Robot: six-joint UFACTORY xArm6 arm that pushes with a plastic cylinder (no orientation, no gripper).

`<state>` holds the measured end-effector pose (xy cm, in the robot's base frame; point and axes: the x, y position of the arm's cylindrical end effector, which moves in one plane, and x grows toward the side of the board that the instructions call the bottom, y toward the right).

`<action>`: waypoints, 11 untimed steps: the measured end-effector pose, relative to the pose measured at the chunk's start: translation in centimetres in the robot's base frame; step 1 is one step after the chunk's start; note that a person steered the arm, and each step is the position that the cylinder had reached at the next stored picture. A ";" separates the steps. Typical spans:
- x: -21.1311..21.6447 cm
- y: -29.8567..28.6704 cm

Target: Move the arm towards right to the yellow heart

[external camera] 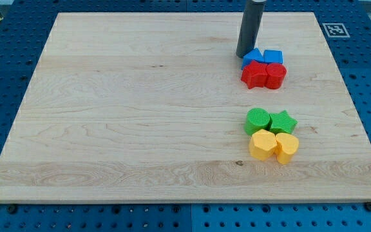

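Note:
The yellow heart [287, 147] lies at the view's lower right, touching a yellow hexagon-like block [262, 144] on its left. Above them sit a green round block [257, 120] and a green star [283, 121]. Higher up is a second cluster: a red star [254, 75], a red round block [275, 75], a blue block [252, 57] and a blue cube [273, 57]. My tip [243, 55] stands at the view's top, touching the left side of the blue block, far above the yellow heart.
The wooden board [140, 109] lies on a blue perforated table. A black-and-white marker tag [334, 29] is at the board's top right corner.

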<state>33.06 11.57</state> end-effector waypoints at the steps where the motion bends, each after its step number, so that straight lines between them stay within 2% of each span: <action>1: 0.0 -2.2; 2: 0.3 -8.6; 3: 5.0 -11.6; 6: 24.5 -10.0; 7: 28.6 -4.6; 8: 28.8 1.3; 9: 26.8 11.1; 10: 22.4 14.2; 11: 20.1 11.7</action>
